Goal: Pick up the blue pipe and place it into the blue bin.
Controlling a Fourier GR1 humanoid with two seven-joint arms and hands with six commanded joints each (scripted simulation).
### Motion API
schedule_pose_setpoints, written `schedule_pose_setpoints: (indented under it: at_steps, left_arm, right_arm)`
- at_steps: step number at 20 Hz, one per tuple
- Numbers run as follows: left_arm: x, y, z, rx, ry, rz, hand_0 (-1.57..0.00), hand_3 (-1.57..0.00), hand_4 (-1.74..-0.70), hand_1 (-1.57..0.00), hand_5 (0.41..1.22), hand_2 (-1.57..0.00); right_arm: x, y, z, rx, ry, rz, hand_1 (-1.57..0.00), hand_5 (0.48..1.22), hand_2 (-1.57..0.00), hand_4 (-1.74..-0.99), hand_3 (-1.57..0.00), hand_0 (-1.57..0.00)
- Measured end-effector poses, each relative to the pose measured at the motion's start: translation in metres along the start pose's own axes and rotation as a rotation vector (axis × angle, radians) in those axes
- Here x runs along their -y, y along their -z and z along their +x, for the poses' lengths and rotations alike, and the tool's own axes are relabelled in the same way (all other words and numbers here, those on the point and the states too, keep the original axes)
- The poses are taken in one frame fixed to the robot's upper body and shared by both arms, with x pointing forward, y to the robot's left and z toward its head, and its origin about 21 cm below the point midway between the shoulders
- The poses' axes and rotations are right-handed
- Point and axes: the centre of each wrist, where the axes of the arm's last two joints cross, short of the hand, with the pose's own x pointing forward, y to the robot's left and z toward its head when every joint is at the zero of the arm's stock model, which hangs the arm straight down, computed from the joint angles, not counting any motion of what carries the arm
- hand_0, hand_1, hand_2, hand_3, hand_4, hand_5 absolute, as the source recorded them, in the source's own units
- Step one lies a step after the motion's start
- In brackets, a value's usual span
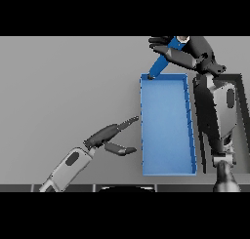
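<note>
Two hands show over the grey table (58,87), and we read them from the left. At about eight o'clock from the table's centre, our left hand (108,137) hangs idle just beside the near left wall of the blue bin (166,126), fingers straight and spread, thumb apart, holding nothing; we judge it is parked there to stay clear of the work. Moving right, the bin lies lengthways with its open floor facing us, a ready target. At its far left corner, roughly one o'clock in the view, the blue pipe (159,65) slants down steeply, its dark lower end at or just over the bin's rim. Our right hand (177,51) has its fingers curled round the pipe's upper part, the arm coming up the right side past the bin. We judge the tilt serves to aim the lower end into the bin first, so the release step looks close. Whether that lower end touches the rim or hovers above it, we cannot tell. The pipe's top is hidden under the fingers, and the dark shape at three o'clock, behind the right forearm, is a second, dark grey bin.
</note>
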Motion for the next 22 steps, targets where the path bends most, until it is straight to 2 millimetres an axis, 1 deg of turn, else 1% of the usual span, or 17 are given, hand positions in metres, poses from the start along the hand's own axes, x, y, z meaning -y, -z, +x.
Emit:
schedule_pose_setpoints:
  at_steps: [2, 3, 4, 5, 6, 7, 11, 12, 14, 15, 16, 17, 18, 19, 20, 21, 22]
  left_arm:
    - [-0.001, 0.001, 0.000, -0.008, 0.001, 0.010, 0.00, 0.00, -0.90, 0.00, 0.489, 0.00]
    - [-0.001, -0.003, 0.000, 0.000, 0.001, 0.007, 0.00, 0.00, -0.89, 0.00, 0.487, 0.00]
    - [-0.006, -0.003, 0.000, -0.010, 0.011, 0.011, 0.00, 0.00, -0.89, 0.00, 0.483, 0.00]
    - [-0.006, 0.000, 0.001, -0.026, 0.000, 0.014, 0.00, 0.00, -0.89, 0.00, 0.478, 0.00]
    - [-0.001, 0.001, 0.001, -0.019, -0.007, 0.002, 0.00, 0.00, -0.89, 0.00, 0.474, 0.00]
    - [-0.004, 0.001, 0.001, -0.022, -0.004, 0.006, 0.00, 0.00, -0.89, 0.00, 0.473, 0.00]
    - [-0.003, 0.004, -0.001, -0.017, 0.001, 0.012, 0.00, 0.00, -0.88, 0.00, 0.463, 0.00]
    - [-0.003, 0.004, 0.001, -0.007, 0.000, 0.010, 0.00, 0.00, -0.88, 0.00, 0.463, 0.00]
    - [0.002, 0.003, 0.000, -0.008, -0.013, 0.004, 0.00, 0.00, -0.88, 0.00, 0.462, 0.00]
    - [0.002, 0.004, 0.001, -0.010, -0.006, 0.006, 0.00, 0.00, -0.88, 0.00, 0.460, 0.00]
    - [0.004, 0.003, -0.001, -0.010, -0.010, 0.002, 0.00, 0.00, -0.89, 0.00, 0.457, 0.00]
    - [0.002, 0.003, 0.001, -0.010, -0.012, 0.008, 0.00, 0.00, -0.89, 0.00, 0.455, 0.00]
    - [0.001, 0.004, 0.003, -0.014, -0.011, 0.005, 0.00, 0.00, -0.89, 0.00, 0.453, 0.00]
    - [-0.001, 0.001, 0.002, -0.013, -0.011, 0.013, 0.00, 0.00, -0.89, 0.00, 0.454, 0.00]
    - [-0.002, 0.004, 0.005, -0.025, -0.006, 0.008, 0.00, 0.00, -0.89, 0.00, 0.453, 0.00]
    - [0.000, 0.001, 0.003, -0.013, -0.003, 0.006, 0.00, 0.00, -0.89, 0.00, 0.454, 0.00]
    - [0.000, -0.001, 0.002, -0.010, -0.005, 0.002, 0.00, 0.00, -0.89, 0.00, 0.453, 0.00]
  right_arm:
    - [0.017, -0.009, -0.024, -0.076, 0.024, -0.074, -1.57, 1.117, -1.57, -1.740, -1.57, -1.57]
    - [0.022, -0.013, -0.036, -0.115, 0.038, -0.112, -1.57, 1.121, -1.57, -1.740, -1.57, -1.57]
    - [0.025, -0.021, -0.050, -0.153, 0.044, -0.134, -1.57, 1.122, -1.57, -1.740, -1.57, -1.57]
    - [0.026, -0.024, -0.064, -0.201, 0.045, -0.155, -1.57, 1.121, -1.57, -1.740, -1.57, -1.57]
    - [0.028, -0.031, -0.075, -0.253, 0.050, -0.188, -1.57, 1.120, -1.57, -1.740, -1.57, -1.57]
    - [0.030, -0.037, -0.084, -0.292, 0.057, -0.211, -1.57, 1.120, -1.57, -1.741, -1.57, -1.57]
    - [0.033, -0.067, -0.129, -0.471, 0.104, -0.289, -1.57, 1.122, -1.57, -1.741, -1.57, -1.57]
    - [0.031, -0.070, -0.141, -0.528, 0.111, -0.295, -1.57, 1.124, -1.57, -1.694, -1.57, -1.57]
    - [0.034, -0.082, -0.155, -0.613, 0.115, -0.304, -1.57, 1.121, -1.57, -1.622, -1.57, -1.57]
    - [0.029, -0.085, -0.164, -0.648, 0.113, -0.295, -1.57, 1.114, -1.57, -1.591, -1.57, -1.57]
    - [0.031, -0.091, -0.172, -0.696, 0.108, -0.301, -1.57, 1.110, -1.57, -1.599, -1.33, -1.57]
    - [0.031, -0.094, -0.180, -0.752, 0.109, -0.306, -1.46, 1.133, -1.39, -1.547, -1.12, -1.56]
    - [0.034, -0.096, -0.185, -0.812, 0.114, -0.329, -1.17, 1.150, -1.11, -1.503, -0.90, -1.31]
    - [0.029, -0.101, -0.193, -0.868, 0.137, -0.329, -0.93, 1.164, -0.89, -1.455, -0.72, -1.04]
    - [0.025, -0.097, -0.198, -0.916, 0.147, -0.330, -0.75, 1.176, -0.71, -1.392, -0.57, -0.84]
    - [0.028, -0.099, -0.199, -0.964, 0.153, -0.347, -0.60, 1.157, -0.57, -1.338, -0.46, -0.67]
    - [0.025, -0.100, -0.203, -0.990, 0.182, -0.338, -0.48, 1.141, -0.46, -1.285, -0.37, -0.53]
